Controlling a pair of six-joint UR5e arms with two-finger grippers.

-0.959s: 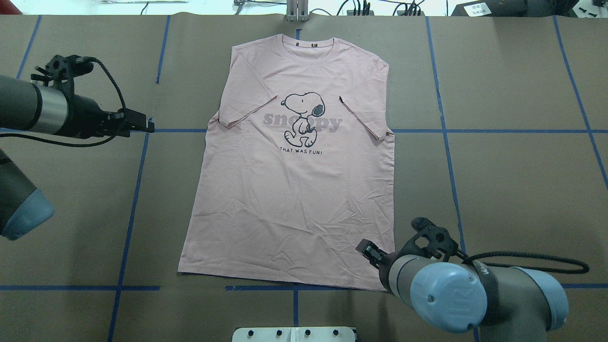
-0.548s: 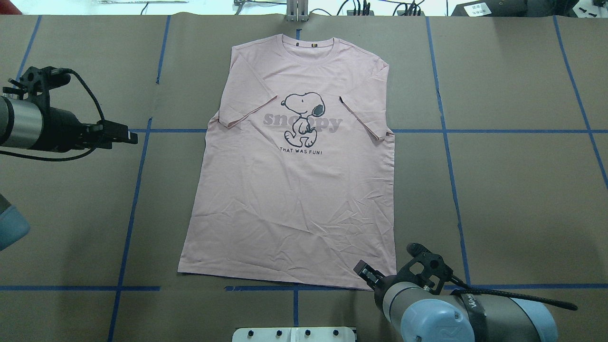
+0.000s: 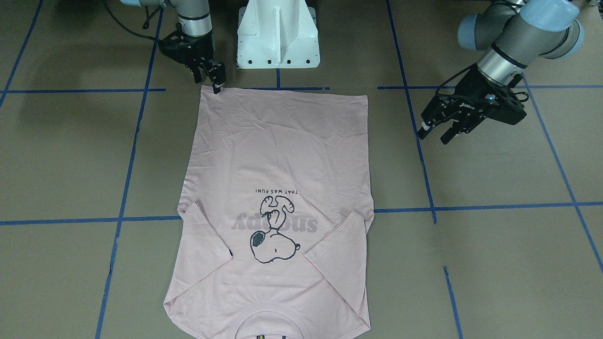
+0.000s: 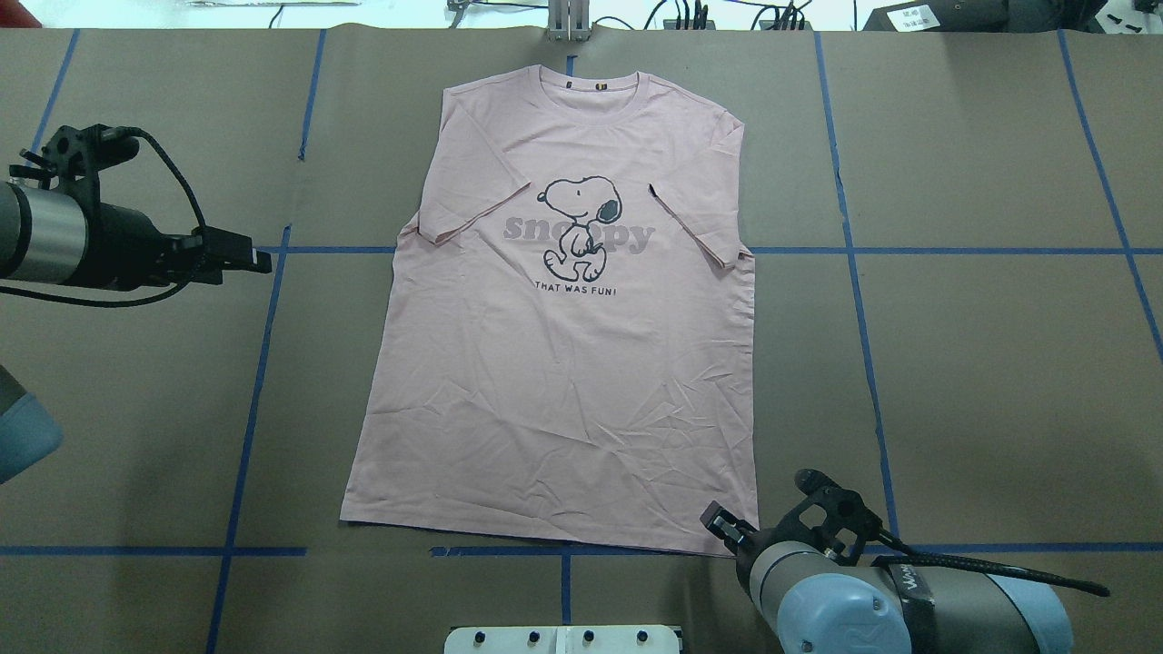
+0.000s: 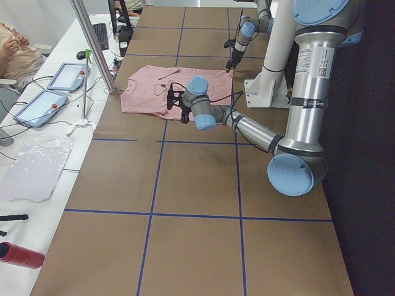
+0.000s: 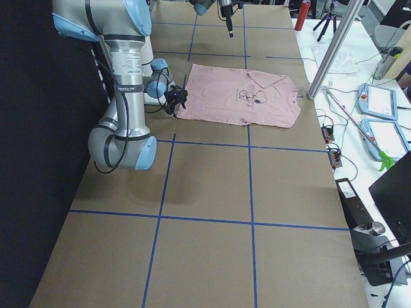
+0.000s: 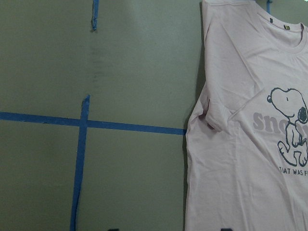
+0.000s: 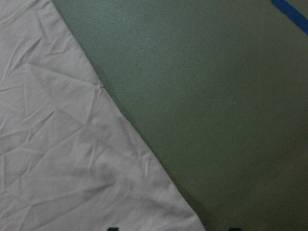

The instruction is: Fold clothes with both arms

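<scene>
While your T-shirt lies flat, right arm holds open jaws by its corner to grab; left arm waits, open too.

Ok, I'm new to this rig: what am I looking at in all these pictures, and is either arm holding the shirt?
You are looking at two robot arms on either side of a white pedestal, at a brown table marked with blue tape lines. One camera looks down from behind the robot, one faces it from across the table so sides are mirrored, two look along the table from its ends, and one rides on each wrist. A pink T-shirt with a cartoon dog lies flat, print up, both sleeves folded in. The left arm hovers beside the shirt, level with a sleeve; the right arm is at the near hem corner. Both sets of jaws look open, and nothing is held.
</scene>
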